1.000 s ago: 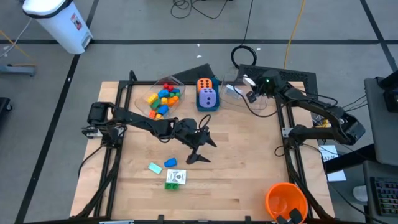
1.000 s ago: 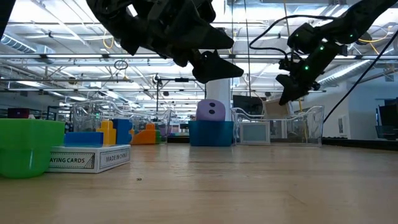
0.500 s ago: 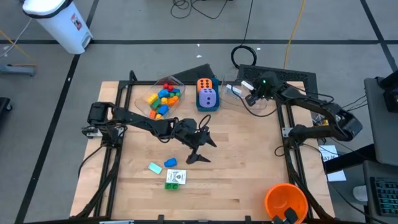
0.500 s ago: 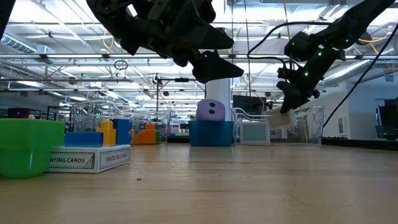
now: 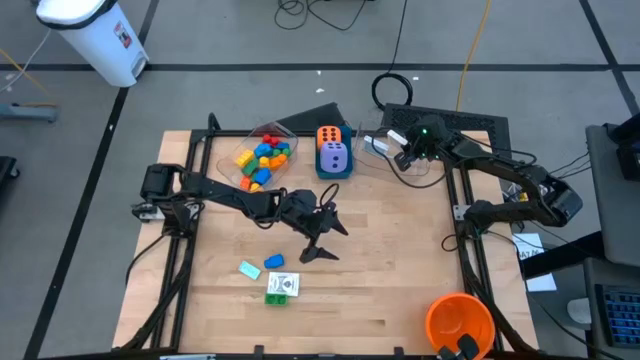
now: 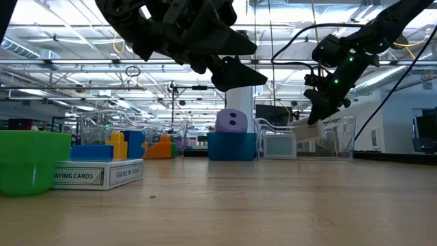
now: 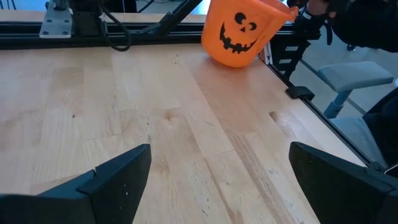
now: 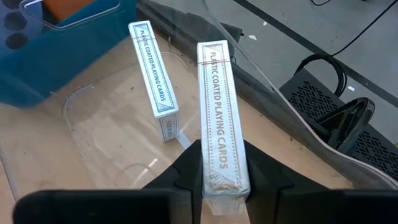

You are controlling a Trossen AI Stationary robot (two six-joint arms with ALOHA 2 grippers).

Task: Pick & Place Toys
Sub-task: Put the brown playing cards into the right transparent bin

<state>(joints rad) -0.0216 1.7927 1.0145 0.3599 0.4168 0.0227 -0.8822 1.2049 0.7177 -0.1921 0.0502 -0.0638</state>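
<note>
Card pack (image 8: pixel 219 118) stiff, light, slick-sided, pinched across its broad faces by right hand (image 8: pixel 219 180) above clear tub (image 5: pixel 385 160) at bench's far edge; left hand (image 5: pixel 322 240) spread wide, mid-bench

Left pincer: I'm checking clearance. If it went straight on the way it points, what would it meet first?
Probably the bare wooden tabletop; beyond that, the orange jack-o'-lantern bucket.

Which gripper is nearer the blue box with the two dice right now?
Right, narrowly. The right gripper, shut on a card pack, hangs over the clear tub beside the blue box. The left gripper, open, hovers over bare table nearer the front.
</note>
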